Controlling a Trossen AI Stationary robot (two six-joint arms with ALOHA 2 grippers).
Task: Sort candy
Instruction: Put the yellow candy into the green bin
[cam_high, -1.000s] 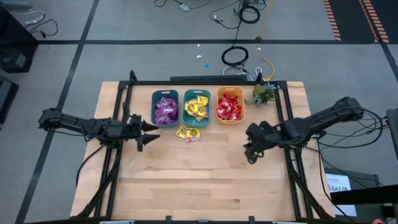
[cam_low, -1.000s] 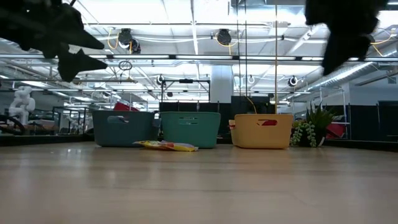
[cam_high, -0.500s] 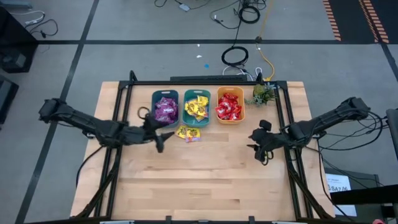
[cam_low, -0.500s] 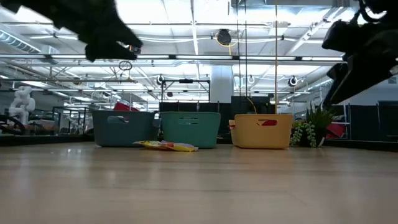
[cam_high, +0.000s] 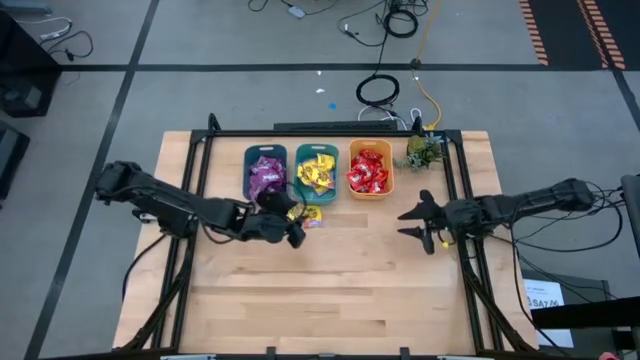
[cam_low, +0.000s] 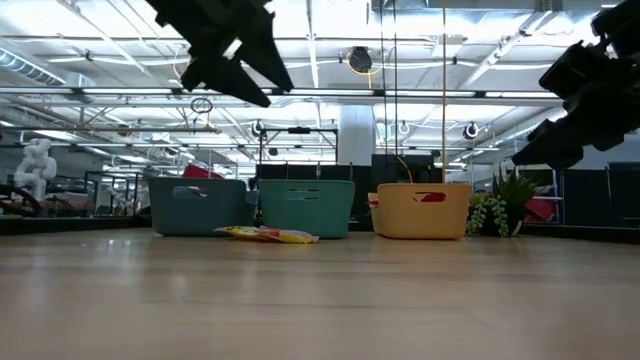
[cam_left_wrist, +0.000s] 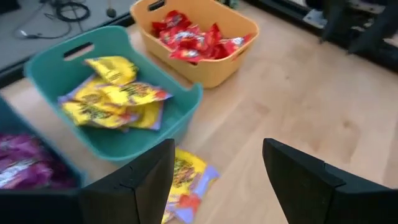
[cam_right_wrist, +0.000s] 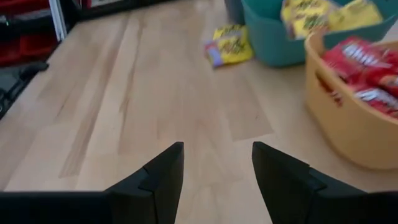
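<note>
Candy (cam_high: 303, 213) lies on the wooden table (cam_high: 330, 290) beside three bins.

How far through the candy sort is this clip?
Nearly done. Purple candy, yellow candy and red candy fill separate bins. The left gripper, jaws open, hangs over the loose packets on the table. The right gripper waits, empty.

Legible text: one label, roughly. The yellow candy packets (cam_left_wrist: 111, 94) in the teal bin (cam_left_wrist: 180, 115) carry dark printed marks and the red candy packets (cam_left_wrist: 196, 37) in the orange bin (cam_left_wrist: 239, 59) white ones, possibly brand lettering, too blurred to read. A white label (cam_high: 545, 297) at the high view's lower right edge bears large print that reads about "SA7.06".
</note>
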